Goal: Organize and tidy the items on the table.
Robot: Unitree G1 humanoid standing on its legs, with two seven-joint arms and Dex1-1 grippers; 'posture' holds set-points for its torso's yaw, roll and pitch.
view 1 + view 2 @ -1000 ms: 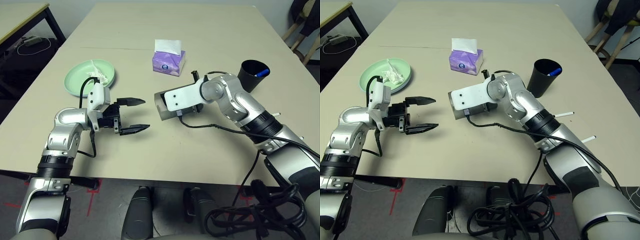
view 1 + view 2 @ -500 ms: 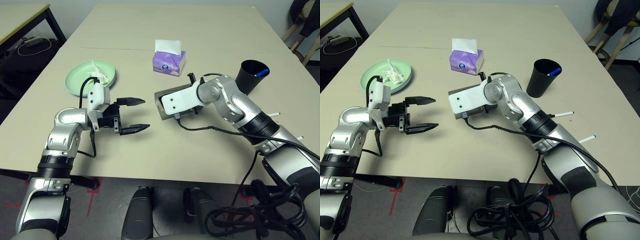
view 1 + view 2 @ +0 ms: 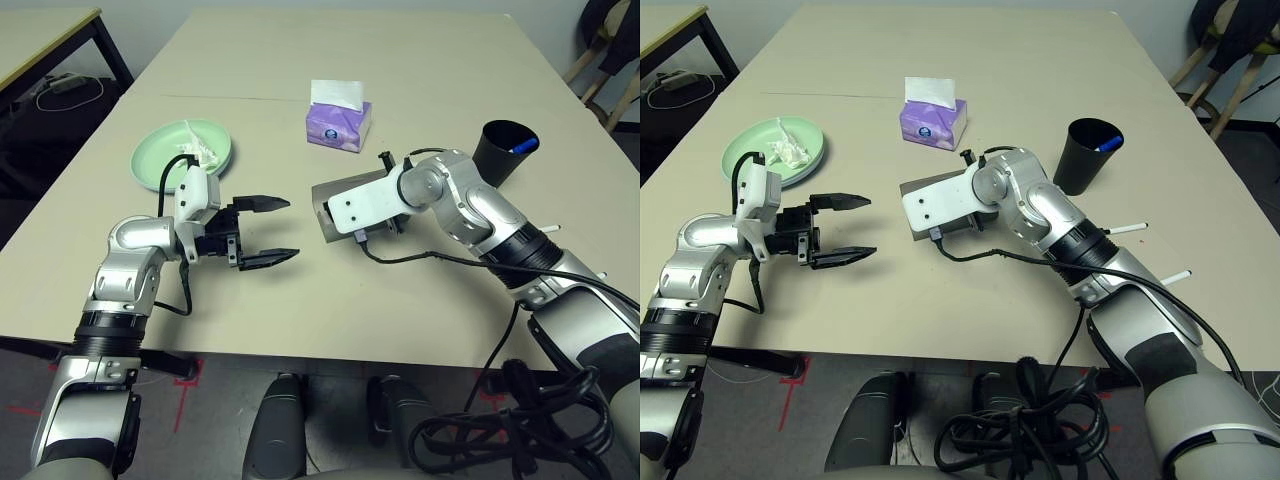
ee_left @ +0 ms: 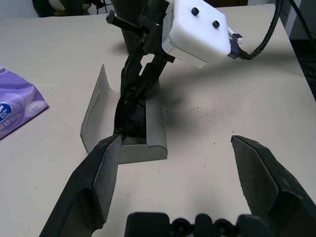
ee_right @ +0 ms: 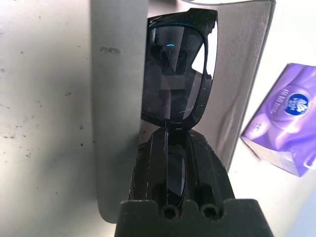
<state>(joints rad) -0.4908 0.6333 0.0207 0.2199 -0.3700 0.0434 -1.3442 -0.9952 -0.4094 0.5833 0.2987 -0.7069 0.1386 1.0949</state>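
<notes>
The purple tissue pack (image 5: pixel 286 133), lying just beyond the right claw (image 5: pixel 170 148) past the open case, carries a round white-and-blue logo and white characters, none legible.

Your sunglasses (image 5: pixel 175 74) sit in the open case (image 3: pixel 330 205) mid-surface (image 3: pixel 400 60); tissue box (image 3: pixel 338 120) behind, plate (image 3: pixel 160 160) left, cup (image 3: pixel 500 150) right.

The black sunglasses (image 5: pixel 177 74) show glossy, reflective plastic lenses. The grey glasses case (image 4: pixel 98 123) appears matt and smooth. The surface (image 3: pixel 400 60) is plain matt beige.
</notes>
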